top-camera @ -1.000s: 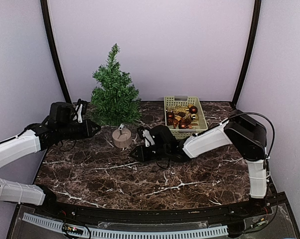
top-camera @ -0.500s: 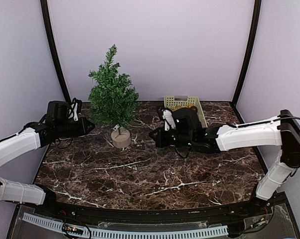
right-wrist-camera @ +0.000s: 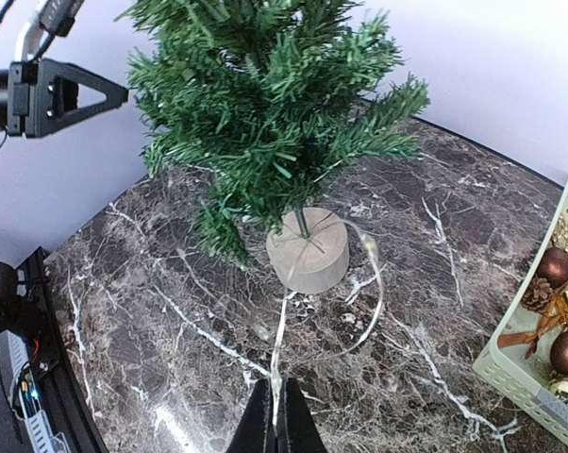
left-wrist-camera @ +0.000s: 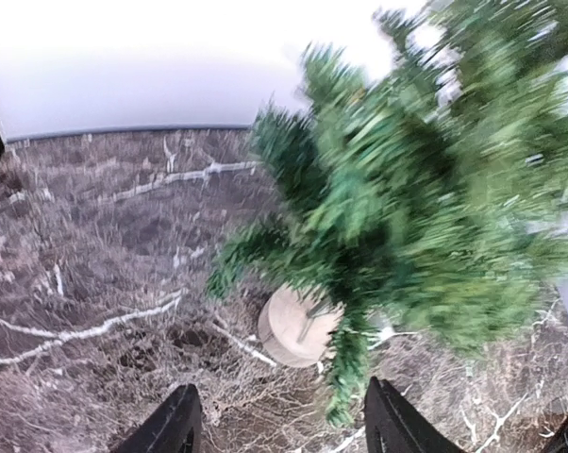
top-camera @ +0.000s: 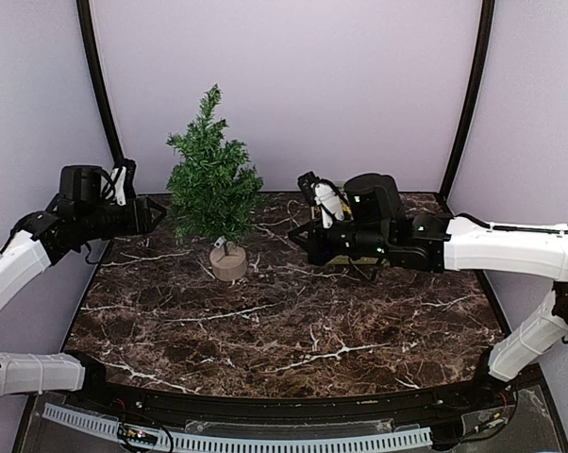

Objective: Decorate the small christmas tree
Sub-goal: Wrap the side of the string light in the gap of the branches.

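Raised since the earlier frame, our right claw (right-wrist-camera: 276,401) had just pinched a thin wire (right-wrist-camera: 375,283) looping clear of the tree (top-camera: 213,184), upright at the back left of the table (top-camera: 265,326), which we judged ready for draping, while our left claw (left-wrist-camera: 286,429) gaped empty.

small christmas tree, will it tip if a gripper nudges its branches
Probably tippy: the small christmas tree stands tall and bushy over one small round base. Its bristly branches would likely bend before the base slides. The thin strand looping in the air from the right gripper, which is shut on it, would not drag or topple the tree if pulled.
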### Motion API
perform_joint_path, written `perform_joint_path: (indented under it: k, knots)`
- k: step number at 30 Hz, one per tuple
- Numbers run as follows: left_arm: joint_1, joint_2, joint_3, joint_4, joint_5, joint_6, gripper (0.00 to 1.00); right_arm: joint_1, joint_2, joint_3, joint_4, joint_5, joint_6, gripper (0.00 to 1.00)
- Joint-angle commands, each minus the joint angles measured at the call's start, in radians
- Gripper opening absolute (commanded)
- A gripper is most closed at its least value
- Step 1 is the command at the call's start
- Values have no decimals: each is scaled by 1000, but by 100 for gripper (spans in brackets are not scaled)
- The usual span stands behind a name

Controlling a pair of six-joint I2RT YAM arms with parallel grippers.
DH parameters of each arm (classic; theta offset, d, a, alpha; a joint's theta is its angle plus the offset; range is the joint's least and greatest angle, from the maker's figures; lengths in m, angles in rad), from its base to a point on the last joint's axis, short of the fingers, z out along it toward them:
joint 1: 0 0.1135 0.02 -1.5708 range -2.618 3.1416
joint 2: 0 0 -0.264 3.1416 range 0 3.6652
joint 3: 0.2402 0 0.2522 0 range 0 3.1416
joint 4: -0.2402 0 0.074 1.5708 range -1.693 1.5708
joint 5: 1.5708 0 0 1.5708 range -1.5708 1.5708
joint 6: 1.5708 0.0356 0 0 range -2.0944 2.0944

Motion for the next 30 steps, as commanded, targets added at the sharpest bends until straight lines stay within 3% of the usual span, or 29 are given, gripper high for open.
perform_joint_path:
  k: [1, 7, 16, 30]
  knots:
    - [4, -94, 71, -111, 60, 53, 62, 26, -33, 40, -9, -68, -59, 0]
    - [-27, -134, 59, 17, 211, -26, 63, 68, -26, 65, 12, -120, -88, 0]
    - [-163, -6, 51, 120, 156, -64, 63, 117, -34, 91, 73, -168, -90, 0]
    - [-172, 102, 31, 199, 79, -108, 68, 129, -5, 130, 178, -192, -54, 0]
